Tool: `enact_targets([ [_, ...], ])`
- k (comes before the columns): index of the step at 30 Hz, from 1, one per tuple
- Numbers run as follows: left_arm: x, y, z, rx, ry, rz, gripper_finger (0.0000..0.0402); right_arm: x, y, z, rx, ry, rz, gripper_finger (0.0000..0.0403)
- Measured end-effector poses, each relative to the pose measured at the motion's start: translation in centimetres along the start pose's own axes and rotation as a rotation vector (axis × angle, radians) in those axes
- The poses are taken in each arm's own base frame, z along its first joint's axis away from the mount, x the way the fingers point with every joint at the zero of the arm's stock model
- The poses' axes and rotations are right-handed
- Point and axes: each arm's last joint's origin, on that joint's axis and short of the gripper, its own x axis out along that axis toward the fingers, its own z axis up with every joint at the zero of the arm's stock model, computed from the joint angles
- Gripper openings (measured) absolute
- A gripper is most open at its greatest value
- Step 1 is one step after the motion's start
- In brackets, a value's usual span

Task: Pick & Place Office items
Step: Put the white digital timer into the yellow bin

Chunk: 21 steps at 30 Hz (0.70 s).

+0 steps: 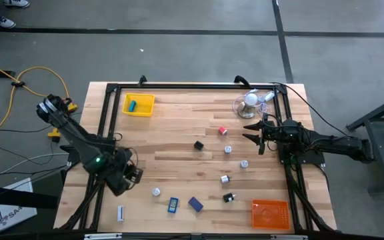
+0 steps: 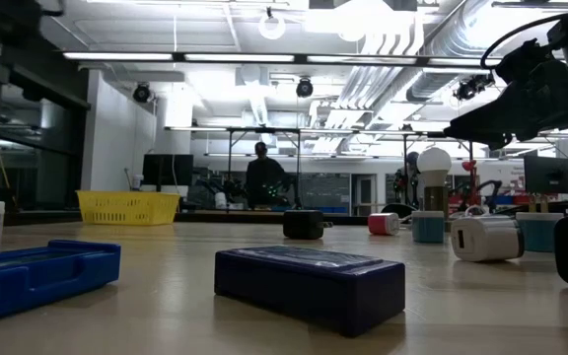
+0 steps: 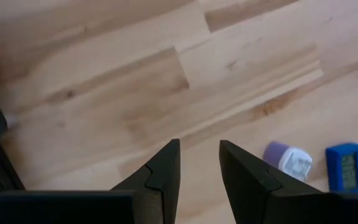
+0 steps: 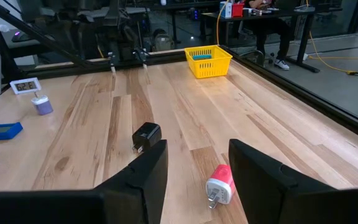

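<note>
Small office items [image 1: 226,179] lie scattered across the middle and near part of the wooden bench [image 1: 179,127], with one teal piece [image 1: 133,105] in the yellow tray [image 1: 147,111] at the far left. The left tool [image 1: 135,175] hovers over bare wood near the left edge, fingers slightly spread and empty. The right tool [image 1: 254,133] hangs by the right edge close to the red piece [image 1: 223,131], also spread and empty.

You're looking at two dark, matte arms built from chunky jointed links. The left arm [image 1: 85,150] carries a small green light near its wrist. The right arm [image 1: 325,143] is plain black. Each ends in two tapered, wedge-shaped black fingers [image 3: 160,177] with stepped inner edges.
</note>
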Motion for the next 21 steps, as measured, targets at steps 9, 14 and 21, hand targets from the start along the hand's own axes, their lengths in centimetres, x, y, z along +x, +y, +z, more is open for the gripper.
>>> enact_targets([
  [9,-0.4,0.0,-3.5,-0.006,0.022,-0.02,0.0107,0.0,0.0,0.0,0.0,0.001,0.0,0.0158],
  [14,-0.8,-1.0,-4.9,0.042,0.018,-0.035,0.0107,0.0,0.0,0.0,0.0,0.0,0.0,0.0158],
  [21,-1.0,-2.5,-6.4,0.113,0.027,-0.036,0.0107,0.0,0.0,0.0,0.0,0.0,0.0,0.0158],
])
